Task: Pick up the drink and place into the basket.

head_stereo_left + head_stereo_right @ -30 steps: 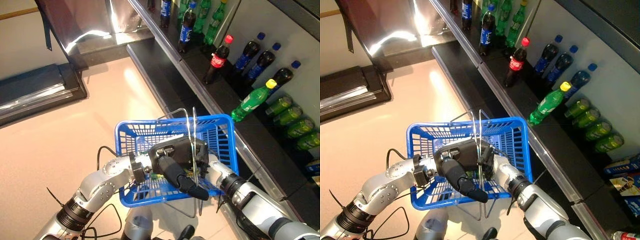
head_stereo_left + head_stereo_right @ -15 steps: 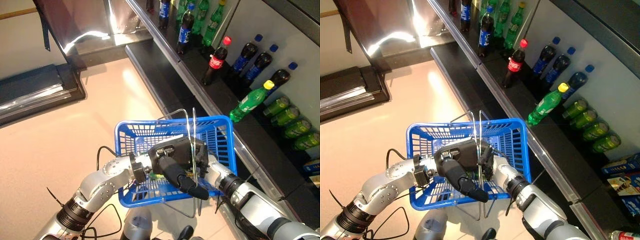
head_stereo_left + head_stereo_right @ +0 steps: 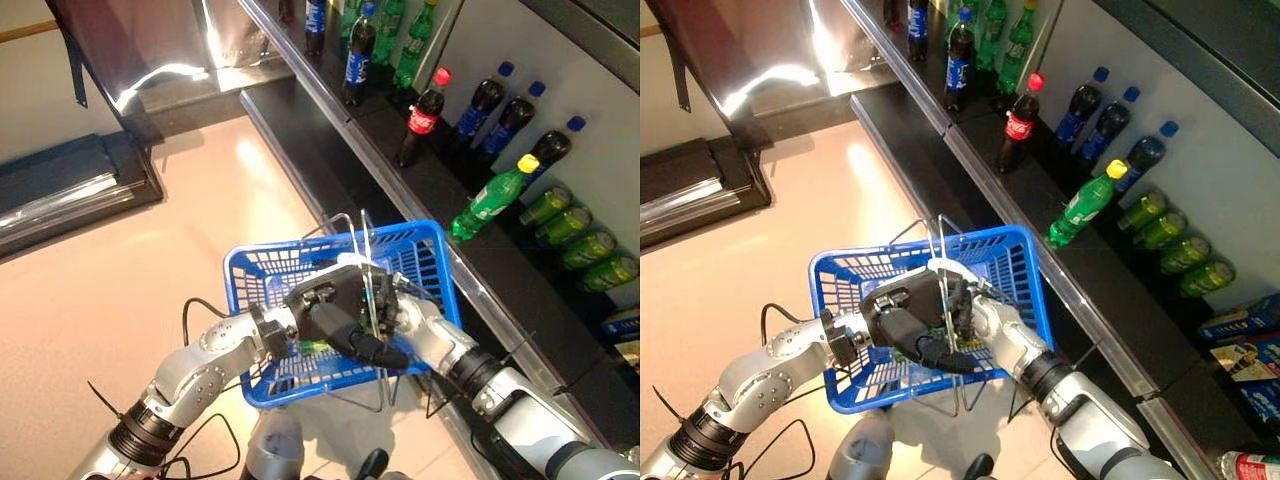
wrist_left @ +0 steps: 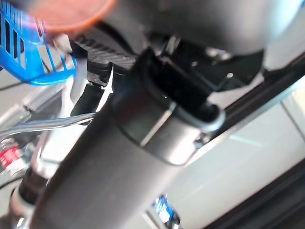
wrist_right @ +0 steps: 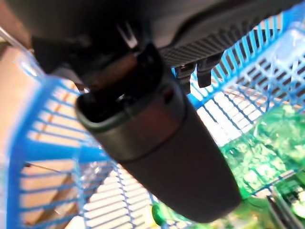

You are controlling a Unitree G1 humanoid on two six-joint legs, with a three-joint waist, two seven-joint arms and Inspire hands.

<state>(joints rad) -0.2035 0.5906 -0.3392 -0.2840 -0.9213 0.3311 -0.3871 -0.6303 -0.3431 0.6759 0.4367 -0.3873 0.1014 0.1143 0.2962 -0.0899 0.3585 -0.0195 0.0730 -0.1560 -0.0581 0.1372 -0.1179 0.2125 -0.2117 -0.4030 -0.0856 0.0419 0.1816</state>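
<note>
My left hand [image 3: 335, 300] is shut on the thin wire handles [image 3: 362, 250] of the blue basket [image 3: 420, 228] and holds it raised in front of me. My right hand [image 3: 405, 312] reaches into the basket from the right, close behind the left hand. In the right wrist view its thumb [image 5: 162, 143] is straight, and a green drink [image 5: 267, 143] lies past it on the basket's mesh floor, apart from the hand. A bit of green also shows under the hands [image 3: 310, 346].
A low dark shelf [image 3: 400, 200] runs along the right. On it stand a red-capped cola bottle [image 3: 420, 110], dark blue-capped bottles [image 3: 480, 100], a tilted green bottle with a yellow cap [image 3: 490, 200] and standing green cans [image 3: 575, 245]. A dark platform [image 3: 60, 190] lies at the far left.
The camera has shifted, so the whole scene sits a little up and left. Both hands and the basket keep nearly the same stance; the right hand sits slightly higher.
</note>
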